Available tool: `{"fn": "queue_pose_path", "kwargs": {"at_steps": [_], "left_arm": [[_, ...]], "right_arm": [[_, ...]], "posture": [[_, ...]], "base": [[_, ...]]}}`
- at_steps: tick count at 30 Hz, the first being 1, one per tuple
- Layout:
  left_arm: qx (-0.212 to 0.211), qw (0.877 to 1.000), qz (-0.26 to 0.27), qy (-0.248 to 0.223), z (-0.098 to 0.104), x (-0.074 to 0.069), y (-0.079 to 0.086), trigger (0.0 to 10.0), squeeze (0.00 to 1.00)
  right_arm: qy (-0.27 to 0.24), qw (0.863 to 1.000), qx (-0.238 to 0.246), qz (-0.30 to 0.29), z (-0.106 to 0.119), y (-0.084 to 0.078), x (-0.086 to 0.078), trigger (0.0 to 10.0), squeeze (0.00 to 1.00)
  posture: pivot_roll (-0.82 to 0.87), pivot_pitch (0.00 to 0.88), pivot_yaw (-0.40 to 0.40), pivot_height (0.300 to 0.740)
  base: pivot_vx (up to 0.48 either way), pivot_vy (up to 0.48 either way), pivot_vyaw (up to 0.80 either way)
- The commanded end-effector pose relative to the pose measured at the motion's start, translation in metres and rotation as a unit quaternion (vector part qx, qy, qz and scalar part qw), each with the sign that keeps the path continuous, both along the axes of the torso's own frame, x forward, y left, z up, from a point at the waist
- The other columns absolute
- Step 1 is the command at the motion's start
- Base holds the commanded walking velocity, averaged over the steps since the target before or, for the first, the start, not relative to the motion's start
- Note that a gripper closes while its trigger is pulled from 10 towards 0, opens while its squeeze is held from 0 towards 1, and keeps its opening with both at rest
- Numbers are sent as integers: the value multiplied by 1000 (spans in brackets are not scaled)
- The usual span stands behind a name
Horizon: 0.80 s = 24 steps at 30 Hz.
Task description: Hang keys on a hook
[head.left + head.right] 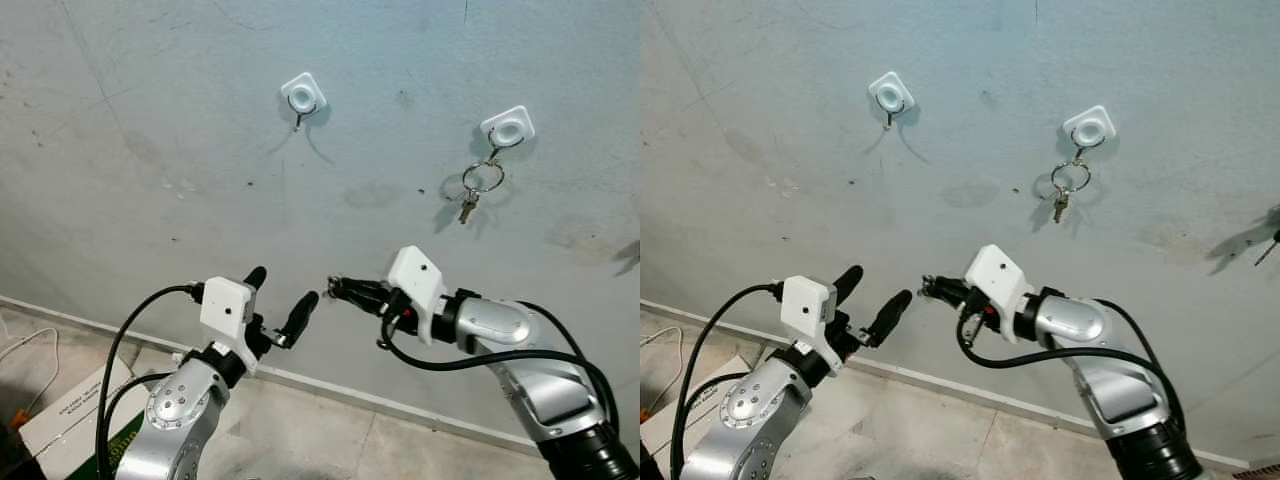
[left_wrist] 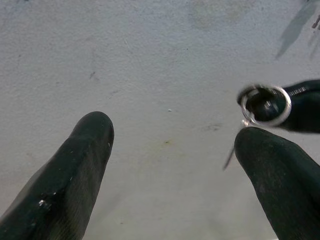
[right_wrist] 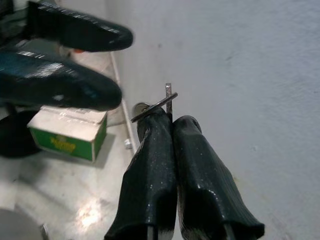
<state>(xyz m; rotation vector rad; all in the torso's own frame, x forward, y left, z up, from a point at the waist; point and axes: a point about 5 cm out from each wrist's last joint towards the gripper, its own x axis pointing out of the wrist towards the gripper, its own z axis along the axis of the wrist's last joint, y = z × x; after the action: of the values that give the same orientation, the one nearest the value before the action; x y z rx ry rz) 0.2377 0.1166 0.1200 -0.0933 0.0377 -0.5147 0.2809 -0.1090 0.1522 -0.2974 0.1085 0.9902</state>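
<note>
Key ring (image 3: 153,106) w/ a thin key: sitting pinched at the tips of the right gripper (image 1: 335,286), whose two fingers are pressing tight together on it. In the left wrist view the ring (image 2: 265,104) is showing as a silver loop at that gripper's tip, just beside one left finger (image 2: 280,175).

Left gripper (image 1: 280,297): pointing toward the right gripper, fingers spread apart, grasping nothing; tips near the ring, contact can't be told.

Both grippers are hovering in front of the grey wall (image 1: 150,130), above the baseboard.

Wall, upper area: two white hooks. Left hook (image 1: 303,97) is hanging bare. Right hook (image 1: 507,128) is carrying another key set (image 1: 478,186).

Floor, lower left: green-and-white box (image 3: 70,134).
</note>
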Motion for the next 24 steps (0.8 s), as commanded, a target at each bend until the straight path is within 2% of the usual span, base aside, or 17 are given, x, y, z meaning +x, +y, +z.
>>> {"fn": "queue_pose_path", "kwargs": {"at_steps": [1, 7, 13, 18, 24], "left_arm": [[5, 1000, 4, -3, 1, 1, 2, 10000, 0], [6, 1000, 4, -3, 1, 0, 2, 10000, 0], [7, 1000, 4, -4, 1, 0, 1, 10000, 0], [8, 1000, 3, -4, 0, 0, 1, 10000, 0], [10, 1000, 3, -5, 0, 1, 2, 10000, 0]], "right_arm": [[-11, 1000, 19, -12, 8, 2, 0, 10000, 0], [-26, 998, 39, -32, 16, 10, 4, 10000, 0], [-68, 993, 72, -69, 35, 19, 15, 10000, 0], [-120, 981, 102, -110, 55, 26, 25, 10000, 0], [-156, 970, 124, -139, 68, 31, 30, 10000, 0]], "posture": [[52, 87, 10, 740], [52, 87, 10, 740], [57, 81, 7, 740], [65, 73, 8, 740], [68, 68, 8, 740]], "base": [[0, 0, 0], [0, 0, 0], [0, 0, 0], [0, 0, 0], [0, 0, 0]]}}
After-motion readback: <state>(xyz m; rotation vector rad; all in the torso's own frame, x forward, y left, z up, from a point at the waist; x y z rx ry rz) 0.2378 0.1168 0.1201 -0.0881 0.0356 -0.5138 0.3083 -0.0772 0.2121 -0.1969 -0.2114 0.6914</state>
